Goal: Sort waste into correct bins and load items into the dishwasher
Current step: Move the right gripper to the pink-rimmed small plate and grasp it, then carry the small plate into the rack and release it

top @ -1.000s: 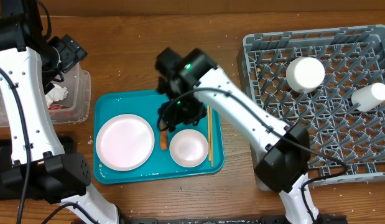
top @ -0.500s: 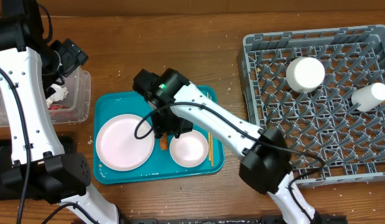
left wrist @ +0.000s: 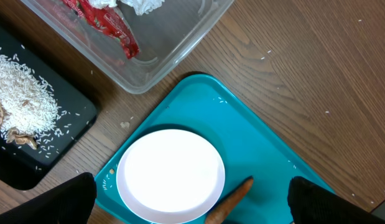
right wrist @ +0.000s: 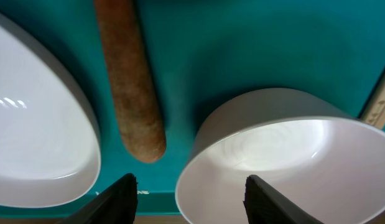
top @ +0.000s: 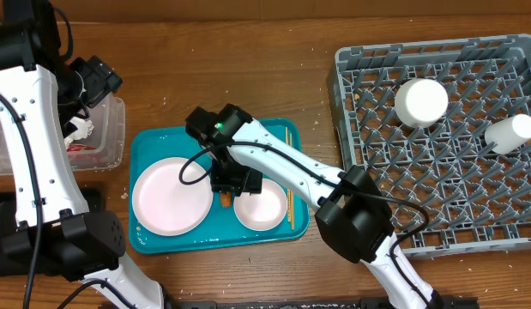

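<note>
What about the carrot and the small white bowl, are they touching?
Apart. The right wrist view shows a strip of teal tray between the carrot and the bowl.

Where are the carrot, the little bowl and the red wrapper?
carrot (right wrist: pixel 129 84), right wrist view, middle of its length.
little bowl (right wrist: pixel 285 168), right wrist view, inside wall.
red wrapper (left wrist: pixel 109 28), left wrist view, its middle.

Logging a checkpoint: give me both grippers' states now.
Left gripper: open, holding nothing.
Right gripper: open, straddling the bowl rim, holding nothing.
</note>
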